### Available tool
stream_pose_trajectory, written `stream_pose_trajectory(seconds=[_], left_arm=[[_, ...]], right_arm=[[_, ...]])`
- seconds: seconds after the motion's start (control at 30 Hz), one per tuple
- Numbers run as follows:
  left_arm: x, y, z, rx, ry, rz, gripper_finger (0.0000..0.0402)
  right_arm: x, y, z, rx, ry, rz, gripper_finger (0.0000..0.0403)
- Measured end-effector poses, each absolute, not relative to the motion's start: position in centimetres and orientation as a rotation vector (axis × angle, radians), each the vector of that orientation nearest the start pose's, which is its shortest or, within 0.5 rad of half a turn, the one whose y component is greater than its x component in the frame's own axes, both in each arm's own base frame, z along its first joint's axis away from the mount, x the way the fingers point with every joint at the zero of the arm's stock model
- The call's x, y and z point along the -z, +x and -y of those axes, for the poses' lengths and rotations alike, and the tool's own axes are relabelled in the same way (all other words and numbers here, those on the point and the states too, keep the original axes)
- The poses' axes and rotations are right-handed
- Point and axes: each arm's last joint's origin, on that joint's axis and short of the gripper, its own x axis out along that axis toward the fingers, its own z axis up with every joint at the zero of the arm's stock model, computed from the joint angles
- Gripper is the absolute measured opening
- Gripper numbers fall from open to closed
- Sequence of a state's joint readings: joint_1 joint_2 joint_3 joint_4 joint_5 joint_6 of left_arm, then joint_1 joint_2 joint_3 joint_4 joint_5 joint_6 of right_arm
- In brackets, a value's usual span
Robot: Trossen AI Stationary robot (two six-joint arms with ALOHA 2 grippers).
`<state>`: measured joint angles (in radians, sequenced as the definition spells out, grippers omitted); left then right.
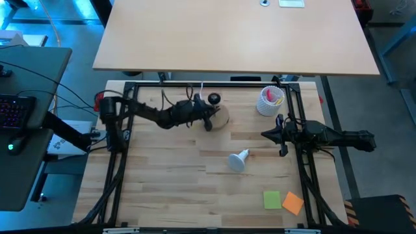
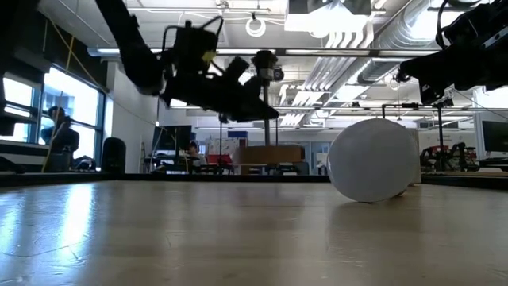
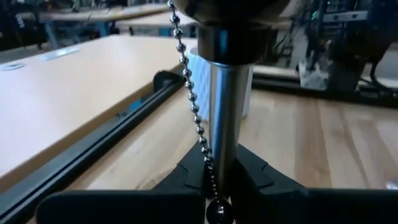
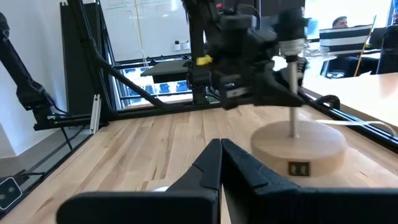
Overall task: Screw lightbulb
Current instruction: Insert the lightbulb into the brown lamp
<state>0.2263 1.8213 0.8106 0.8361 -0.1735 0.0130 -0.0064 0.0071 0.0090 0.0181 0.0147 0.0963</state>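
One bulb [image 1: 238, 160] lies on its side a little right of the table's middle, at about four o'clock from the lamp stand: a white frosted globe tapering to a narrow greyish screw base that points toward one o'clock. Nothing touches it. In the low view it shows as a smooth matte white ball [image 2: 373, 160] resting on the planks.

Two dark arms work over one butcher-block table [image 1: 169, 195] of pale glued wooden strips, framed by black rails. The left gripper [image 1: 209, 121] is at the stand [image 1: 221, 117], near twelve o'clock on the table. The stand is a round, flat disc of light wood with a slim metal post [image 3: 222, 118] rising from it to a black socket on top. The left gripper's fingers [image 3: 186, 177] are pinched against the upper part of that post, one on each side. One beaded metal pull chain [image 3: 193, 106] hangs beside the post and ends in a dark ball.

The right gripper [image 1: 265, 134] hovers at three o'clock, well apart from the bulb, its two fingers [image 4: 208, 165] pressed together on nothing.

One white cup [image 1: 270, 101] with coloured contents stands at two o'clock. Two square paper notes lie at five o'clock, side by side: one green [image 1: 272, 199], one orange [image 1: 293, 203].
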Motion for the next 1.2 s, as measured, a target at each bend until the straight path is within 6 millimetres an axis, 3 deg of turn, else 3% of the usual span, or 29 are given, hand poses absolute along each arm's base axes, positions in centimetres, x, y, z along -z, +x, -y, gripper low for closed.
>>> stream_pose_trajectory(seconds=[0.2,0.5,0.67,0.93,1.2], left_arm=[[-17.8,34.9,-3.7,-0.436,0.042,-0.265,0.0026],[-15.1,35.3,1.3,-0.447,-0.04,-0.315,0.0026],[-14.3,35.2,1.5,-0.467,-0.06,-0.327,0.0029],[-13.1,33.8,0.4,-0.479,-0.034,-0.407,0.0068],[-15.1,32.4,0.4,-0.457,0.0,-0.512,0.0143]], right_arm=[[-16.8,9.8,0.1,0.02,0.096,0.021,0.0],[-16.8,9.8,0.1,0.02,0.096,0.021,0.0],[-16.8,9.8,0.1,0.02,0.096,0.021,0.0],[-16.8,9.8,0.1,0.02,0.096,0.021,0.0],[-16.8,9.8,0.1,0.02,0.096,0.02,0.0]])
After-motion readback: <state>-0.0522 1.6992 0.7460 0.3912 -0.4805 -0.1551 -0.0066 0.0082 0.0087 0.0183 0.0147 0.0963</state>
